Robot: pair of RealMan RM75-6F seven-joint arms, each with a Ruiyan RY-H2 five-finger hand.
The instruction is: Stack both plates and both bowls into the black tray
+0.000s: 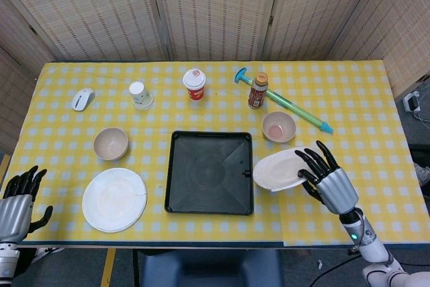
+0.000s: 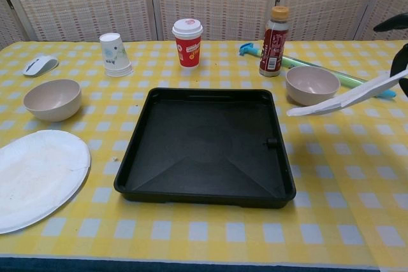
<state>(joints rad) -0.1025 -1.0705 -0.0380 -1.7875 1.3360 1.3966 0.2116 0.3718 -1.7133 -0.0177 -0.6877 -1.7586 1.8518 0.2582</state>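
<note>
In the head view the right hand (image 1: 327, 178) sits at the lower right of the frame, gripping the right edge of a white plate (image 1: 277, 169) that lies just right of the black tray (image 1: 209, 172). The chest view shows what the overhead one does not: that plate (image 2: 347, 99) is lifted off the table and tilted, its held edge higher, and only dark fingertips (image 2: 390, 23) of this hand show at the right edge. The left hand (image 1: 18, 196) appears only in the head view, at the lower left corner, off the table, fingers apart and holding nothing. The second plate (image 1: 114, 199) lies flat at lower left, with a bowl (image 1: 110, 143) above it. The other bowl (image 1: 278, 126) stands just above the lifted plate. The tray holds nothing.
</note>
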